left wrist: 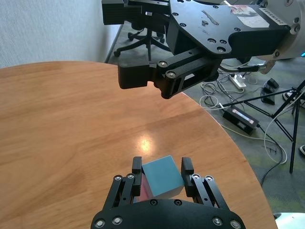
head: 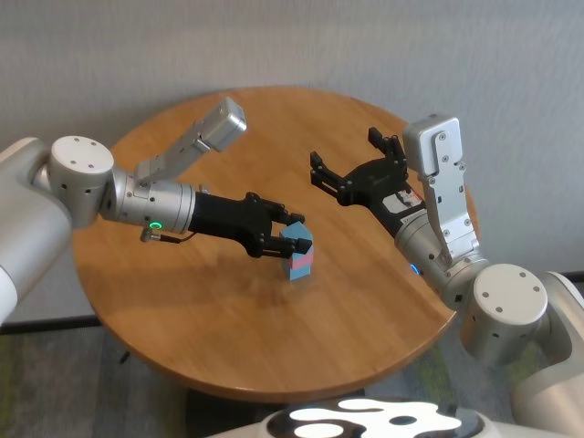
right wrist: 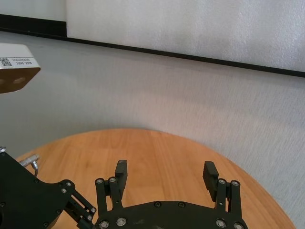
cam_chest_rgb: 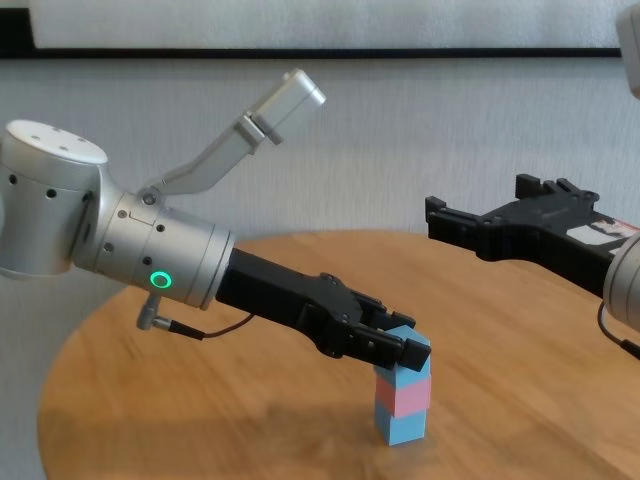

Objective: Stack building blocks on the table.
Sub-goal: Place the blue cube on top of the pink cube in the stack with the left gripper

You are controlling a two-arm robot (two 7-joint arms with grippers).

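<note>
Left end effector [cam_chest_rgb: 400,343] grasps top blue block [cam_chest_rgb: 412,357], partly hiding it; pink block [cam_chest_rgb: 402,395] below. Right end effector [head: 351,164] released, aloft.

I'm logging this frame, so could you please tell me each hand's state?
Left hand: closed on the top blue block of the stack.
Right hand: open, empty.

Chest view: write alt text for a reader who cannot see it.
The left claw is closed on the top light blue block of a three-cube stack, which sits on a pink block and a bottom light blue block on the round wooden table. The right claw hangs open above the table, apart from the stack.
</note>
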